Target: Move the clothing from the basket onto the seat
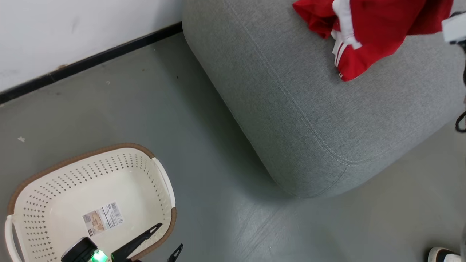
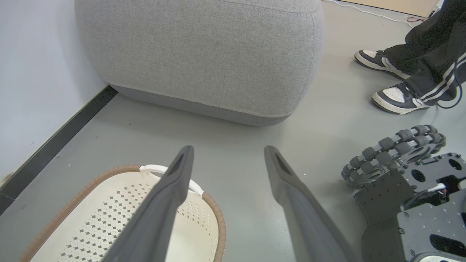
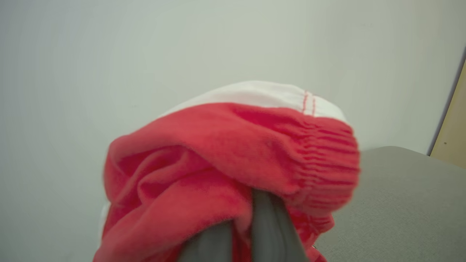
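Right fingers [image 3: 269,225] clamp the clothing [image 3: 233,163] over the seat [image 1: 291,109], left fingers [image 2: 164,203] spread wide by the basket [image 1: 91,174]. Risk: it could snag on opening fingers and drag off.

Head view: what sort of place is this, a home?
Likely a test room staged as a home: bare grey floor, plain white wall, one large grey woven-fabric seat and an oval cream plastic laundry basket.
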You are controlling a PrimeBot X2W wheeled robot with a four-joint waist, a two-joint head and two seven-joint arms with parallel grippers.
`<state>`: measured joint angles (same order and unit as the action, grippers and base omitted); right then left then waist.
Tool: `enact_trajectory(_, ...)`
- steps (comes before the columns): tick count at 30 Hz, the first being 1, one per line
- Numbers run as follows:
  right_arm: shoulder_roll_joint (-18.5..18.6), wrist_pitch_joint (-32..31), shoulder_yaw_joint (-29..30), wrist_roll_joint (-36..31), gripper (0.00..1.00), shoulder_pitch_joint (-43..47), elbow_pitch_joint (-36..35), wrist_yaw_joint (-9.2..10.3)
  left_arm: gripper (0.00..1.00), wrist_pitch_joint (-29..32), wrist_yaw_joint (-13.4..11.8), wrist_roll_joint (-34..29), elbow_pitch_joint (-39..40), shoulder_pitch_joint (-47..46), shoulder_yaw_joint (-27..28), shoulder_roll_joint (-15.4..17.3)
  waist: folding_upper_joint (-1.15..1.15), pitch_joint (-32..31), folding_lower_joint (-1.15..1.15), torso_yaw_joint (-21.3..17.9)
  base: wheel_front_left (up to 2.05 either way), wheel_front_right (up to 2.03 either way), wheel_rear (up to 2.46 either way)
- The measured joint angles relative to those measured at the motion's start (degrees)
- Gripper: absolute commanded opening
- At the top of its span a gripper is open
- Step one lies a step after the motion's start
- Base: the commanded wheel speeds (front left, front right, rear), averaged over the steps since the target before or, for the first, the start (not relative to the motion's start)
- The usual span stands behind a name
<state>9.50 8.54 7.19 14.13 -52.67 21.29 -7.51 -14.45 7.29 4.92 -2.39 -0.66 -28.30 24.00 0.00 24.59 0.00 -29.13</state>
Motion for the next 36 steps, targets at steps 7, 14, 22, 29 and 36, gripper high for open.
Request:
enact_trajectory(7, 1.3, -0.5, 2.2, -1.3, 0.00, -6.7, 4.1, -0.01, 1.00, 0.0, 0.0, 0.0, 1.5, 0.0, 1.6, 1.4, 0.00, 3.2, 0.00, 0.6, 0.00, 0.00, 0.00)
enact_trajectory(14, 2.0, -0.5, 1.8, -5.3, 0.00, -10.9, 6.7, -0.04, 1.00, 0.0, 0.0, 0.0, 2.7, 0.0, 2.1, 2.4, 0.00, 5.8, 0.00, 1.3, 0.00, 0.00, 0.00)
enact_trajectory(22, 5.2, -0.5, 12.3, -7.7, 0.00, -13.4, 12.5, -0.04, 1.00, 0.0, 0.0, -0.1, 4.3, 0.0, 2.9, 3.2, 0.00, 8.9, 0.00, 2.4, 0.00, 0.00, 0.00)
enact_trajectory(29, 5.6, -0.4, 19.2, -10.8, 0.00, -13.4, 17.3, -0.04, 1.00, 0.0, 0.0, -0.5, 5.3, 0.0, 3.3, 4.5, 0.00, 11.5, 0.00, 3.2, 0.00, 0.00, 0.00)
enact_trajectory(36, 5.2, -0.4, 26.9, -13.7, 0.00, -13.5, 21.1, -0.04, 1.00, 0.0, 0.0, -0.5, 6.0, 0.0, 3.7, 5.7, 0.00, 13.8, 0.00, 3.8, 0.00, 0.00, 0.00)
